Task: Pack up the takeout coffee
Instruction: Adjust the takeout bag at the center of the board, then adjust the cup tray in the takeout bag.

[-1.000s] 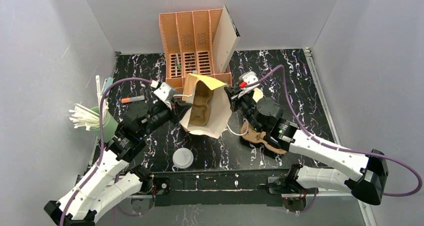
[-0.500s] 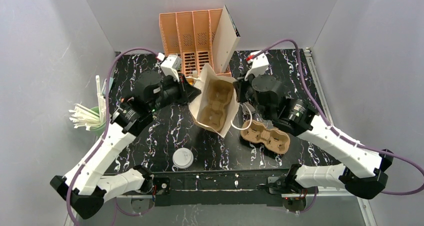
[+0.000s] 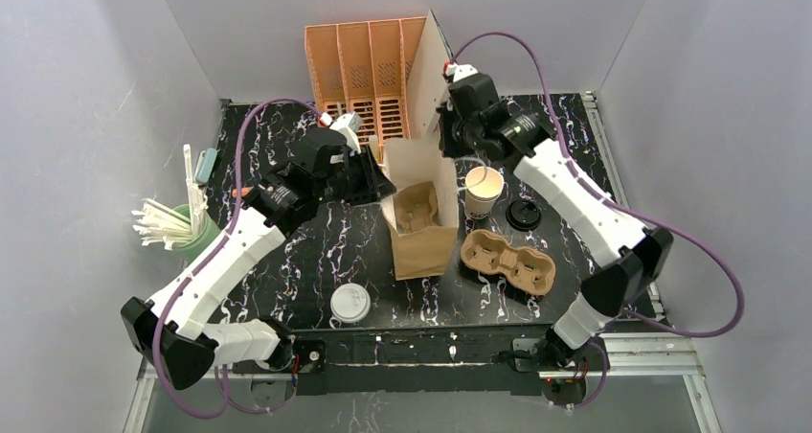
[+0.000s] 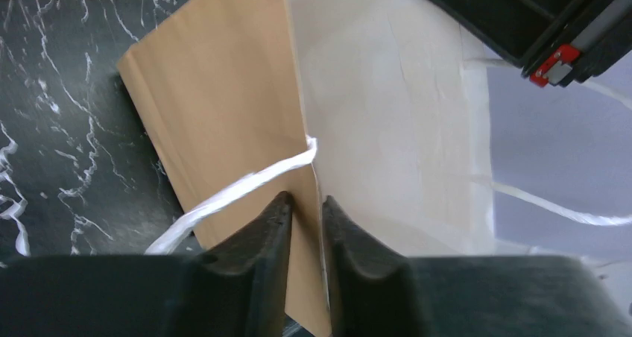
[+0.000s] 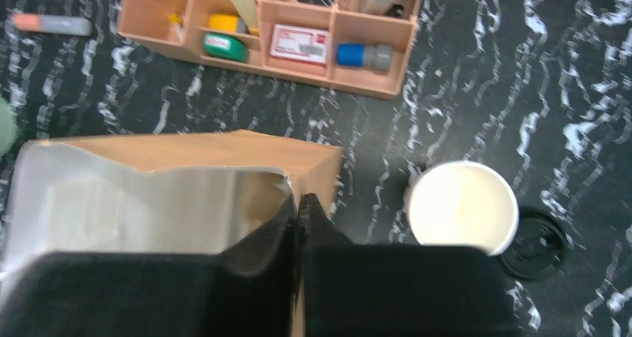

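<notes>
Black marbled table [image 3: 316, 270] enclosed by white walls. At its centre a brown paper bag [image 3: 421, 246] stands upright with its mouth spread. The left gripper [image 4: 305, 206] is pinched on the rim at 9 o'clock and the right gripper [image 5: 298, 203] is clamped on the rim at 1 o'clock, evidently to hold the opening wide for loading. A pulp carrier [image 3: 417, 208] already sits inside. Not yet packed: the white cup [image 3: 484, 192], uncovered, just beside the bag at 3 o'clock, and its black lid [image 3: 524, 213], lying flat near the cup at 4 o'clock. Capping and bagging appear outstanding.
</notes>
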